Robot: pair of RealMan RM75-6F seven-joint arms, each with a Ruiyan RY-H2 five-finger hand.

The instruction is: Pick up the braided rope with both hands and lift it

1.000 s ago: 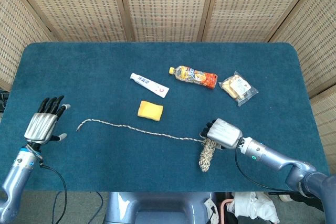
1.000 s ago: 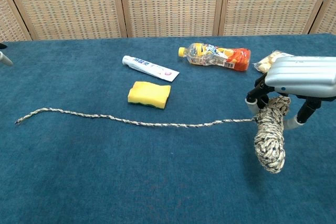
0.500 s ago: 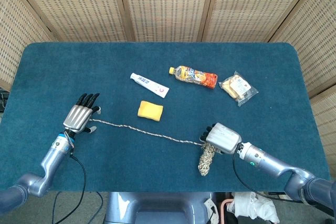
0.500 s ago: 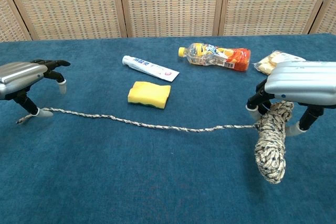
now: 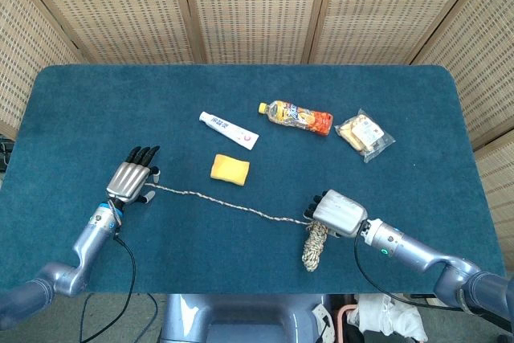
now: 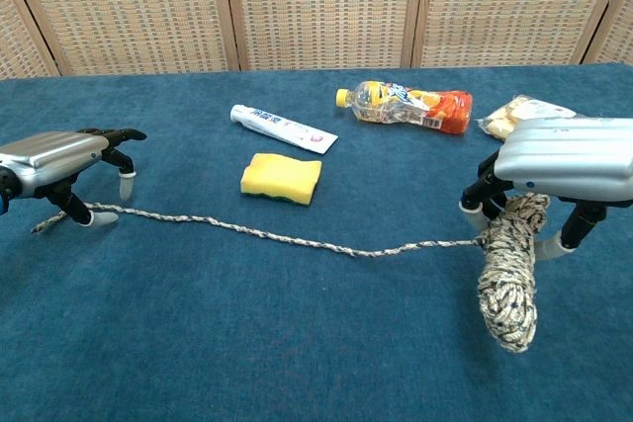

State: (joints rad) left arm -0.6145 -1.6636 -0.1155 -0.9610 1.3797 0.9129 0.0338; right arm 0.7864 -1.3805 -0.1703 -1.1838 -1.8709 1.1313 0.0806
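The braided rope [image 5: 233, 202] lies as a thin strand across the blue table [image 5: 241, 86]. Its thick coiled end [image 6: 509, 274] hangs from my right hand [image 6: 564, 157], which grips it from above near the table's front right. In the head view that hand [image 5: 339, 213] sits just over the coil [image 5: 315, 247]. My left hand [image 6: 61, 150] stands palm down over the rope's thin left end [image 6: 59, 216], fingers apart, fingertips [image 6: 97, 216] touching down beside the strand without closing on it. In the head view the left hand [image 5: 132, 178] covers that end.
A yellow sponge [image 5: 230, 169] lies just behind the strand's middle. Further back are a toothpaste tube [image 5: 229, 130], an orange drink bottle [image 5: 295, 116] on its side and a snack bag [image 5: 365, 134]. Wicker screens [image 5: 257, 6] close off the back.
My left hand has come in from the far left and settled over the rope's thin end. The right hand shifted slightly left with the coil, and the strand now sags with a bend.
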